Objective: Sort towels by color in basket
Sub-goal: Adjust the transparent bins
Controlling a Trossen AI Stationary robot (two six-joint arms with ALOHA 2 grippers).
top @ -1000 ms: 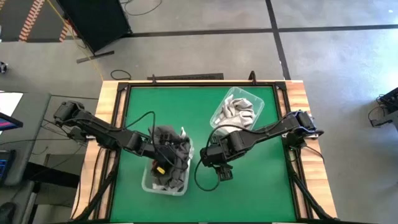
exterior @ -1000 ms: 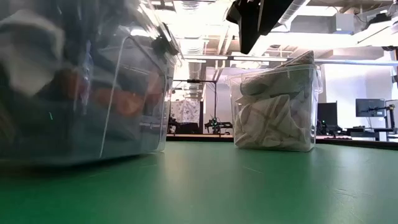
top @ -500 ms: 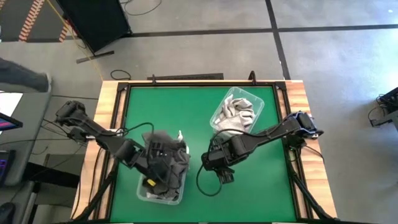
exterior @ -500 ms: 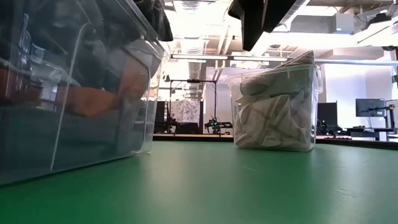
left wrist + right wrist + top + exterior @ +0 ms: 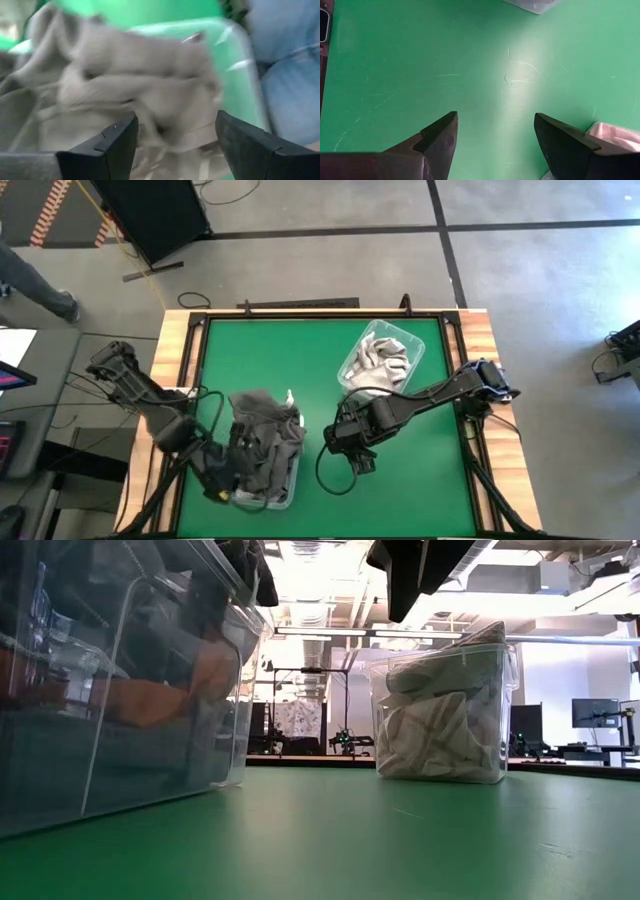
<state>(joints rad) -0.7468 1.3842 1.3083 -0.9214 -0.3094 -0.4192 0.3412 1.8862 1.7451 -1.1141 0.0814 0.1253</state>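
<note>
Grey towels (image 5: 266, 442) heaped in the near bin (image 5: 285, 498), left gripper (image 5: 222, 483) spread, empty, just beside them.
Right gripper (image 5: 352, 450) waits wide apart nearby; the left should pinch one cloth only.

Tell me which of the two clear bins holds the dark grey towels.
The clear bin at the table's near-left, by the left gripper, heaped with dark grey towels. The other bin, far right, holds only pale beige-grey towels.

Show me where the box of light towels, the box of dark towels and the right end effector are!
box of light towels (image 5: 381, 358), high view, on its pale cloths.
box of dark towels (image 5: 262, 452), high view, on its grey cloths.
right end effector (image 5: 495, 145), right wrist view, between its open fingertips.
</note>
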